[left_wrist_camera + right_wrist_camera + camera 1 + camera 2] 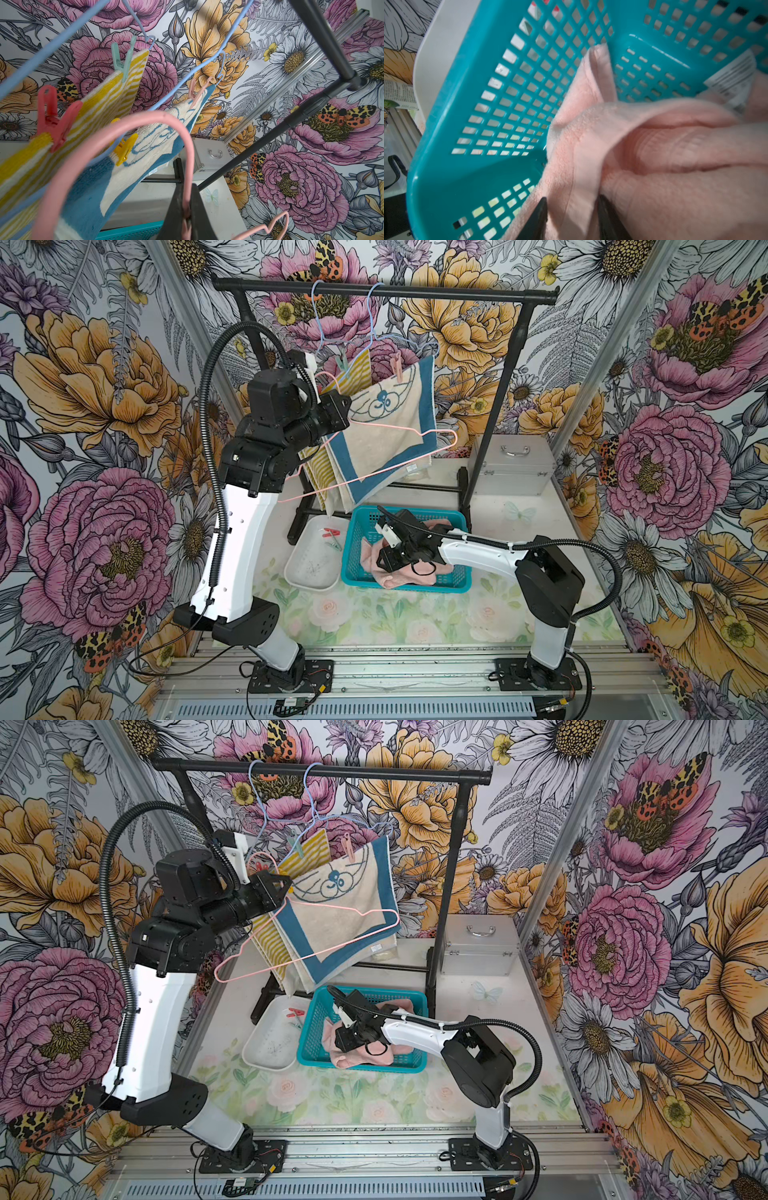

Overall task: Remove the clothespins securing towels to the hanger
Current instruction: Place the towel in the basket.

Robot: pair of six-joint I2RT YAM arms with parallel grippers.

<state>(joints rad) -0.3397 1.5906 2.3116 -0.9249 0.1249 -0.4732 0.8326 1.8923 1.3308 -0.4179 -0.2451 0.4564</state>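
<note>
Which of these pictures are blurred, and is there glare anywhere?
Left wrist view: the pink wire hanger near the lens is soft, the wallpaper behind sharper. Right wrist view: the pale pink terry towel and teal plastic basket are blurred, with a white glare streak on the basket's floor. Both top views: evenly lit, fairly sharp.

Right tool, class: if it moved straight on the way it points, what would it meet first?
The pink towel in the teal basket; a fold lies between the right tool fingers, with the basket floor probably beneath.
</note>
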